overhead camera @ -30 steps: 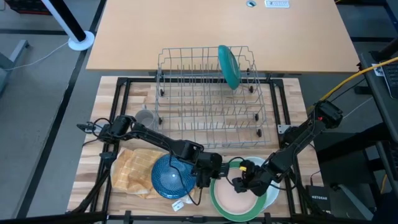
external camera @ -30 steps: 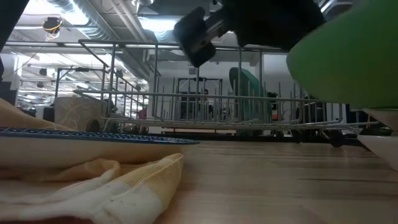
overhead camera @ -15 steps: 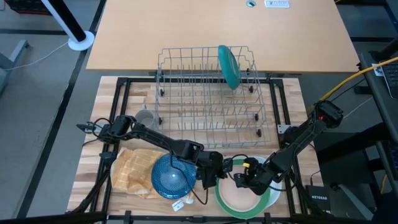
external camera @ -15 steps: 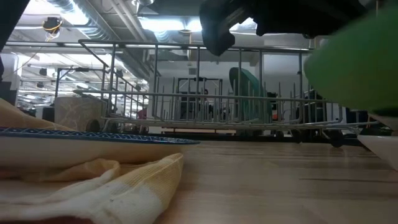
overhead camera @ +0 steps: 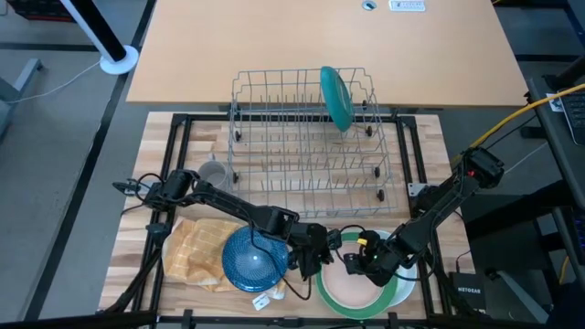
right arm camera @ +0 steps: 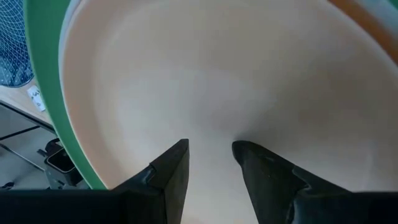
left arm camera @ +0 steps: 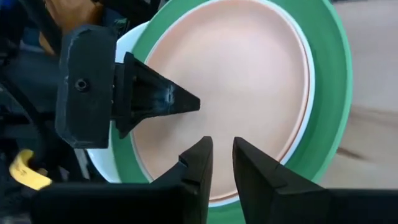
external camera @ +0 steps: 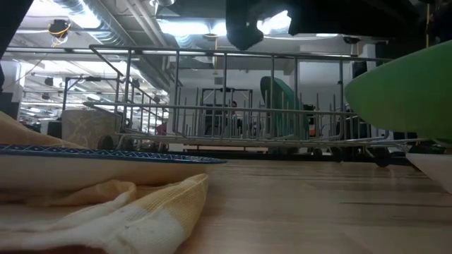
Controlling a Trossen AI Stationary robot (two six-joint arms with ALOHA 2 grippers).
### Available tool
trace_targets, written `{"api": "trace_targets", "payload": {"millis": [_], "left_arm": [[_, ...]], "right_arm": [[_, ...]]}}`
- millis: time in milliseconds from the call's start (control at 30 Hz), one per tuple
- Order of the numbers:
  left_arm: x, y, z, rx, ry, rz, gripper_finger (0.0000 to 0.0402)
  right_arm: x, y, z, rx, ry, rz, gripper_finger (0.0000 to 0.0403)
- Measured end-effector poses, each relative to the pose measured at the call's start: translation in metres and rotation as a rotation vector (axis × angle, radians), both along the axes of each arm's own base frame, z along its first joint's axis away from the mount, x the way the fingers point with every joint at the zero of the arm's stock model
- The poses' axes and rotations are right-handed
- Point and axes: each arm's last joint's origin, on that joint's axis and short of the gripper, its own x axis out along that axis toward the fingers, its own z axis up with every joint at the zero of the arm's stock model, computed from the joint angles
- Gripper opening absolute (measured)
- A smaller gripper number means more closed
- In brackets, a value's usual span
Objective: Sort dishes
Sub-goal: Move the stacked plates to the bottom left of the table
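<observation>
— Where does the green plate (overhead camera: 362, 291) sit?
— At the table's near edge, a smooth round peach plate (left arm camera: 230, 87) nested inside it.
— And the grippers?
— The left gripper (left arm camera: 217, 155) hangs over the peach plate, jaws slightly apart, empty. The right gripper (right arm camera: 208, 155) hovers over the stack with nothing between its fingers.
</observation>
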Motion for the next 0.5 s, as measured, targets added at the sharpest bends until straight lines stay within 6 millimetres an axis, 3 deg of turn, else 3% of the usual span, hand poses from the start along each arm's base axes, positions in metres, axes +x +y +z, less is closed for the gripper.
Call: {"api": "trace_targets", "payload": {"millis": [267, 500], "left_arm": [[-0.0002, 0.0003, -0.0003, -0.202, 0.084, 0.175, 0.0090], [-0.0004, 0.0001, -0.0006, -0.216, 0.094, 0.189, 0.0127]], "right_arm": [[0.0002, 0.0003, -0.0002, 0.002, -0.003, 0.000, 0.0152], [0.0012, 0.0002, 0.0000, -0.019, -0.032, -0.008, 0.0152]]}}
